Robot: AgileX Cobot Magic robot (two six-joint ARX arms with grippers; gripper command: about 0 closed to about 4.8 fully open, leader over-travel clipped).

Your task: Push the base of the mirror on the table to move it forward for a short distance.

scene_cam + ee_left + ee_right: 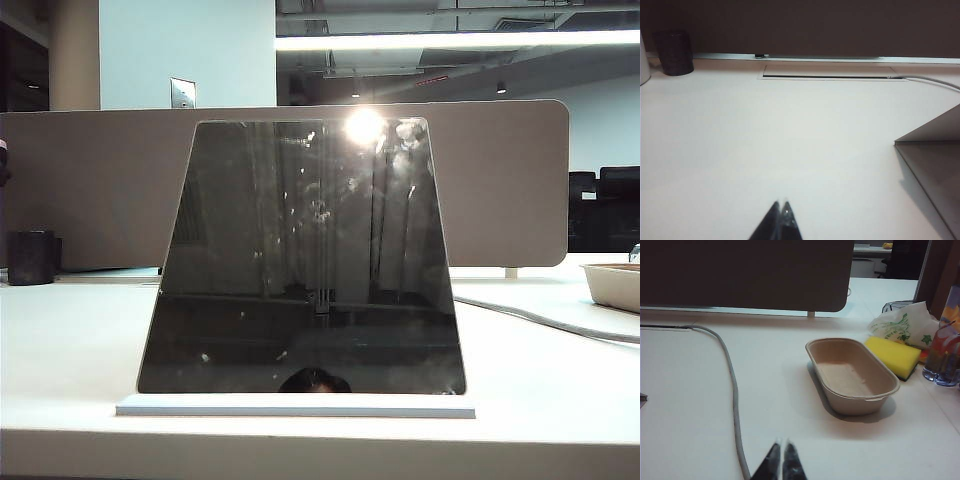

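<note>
We see the mirror (305, 255) as a dark, glossy, frameless glass-like panel, smudged and reflecting a bright glare. Its base (295, 406) is a smooth, matt white slab. The table (560, 370) is smooth white with a slight sheen. The left gripper (782, 212) and right gripper (780, 452), fingertips together above the table, look like dark, slightly glossy plastic. The tray (852, 375) appears matt moulded paper pulp; the sponge (892, 356) is porous yellow foam.

The exterior view sits low at the table (60, 350) edge, close to the mirror (305, 260), facing the partition board (90, 180), while both wrist views look along the tabletop over the closed left gripper (782, 207) and right gripper (781, 447) toward that board.
</note>
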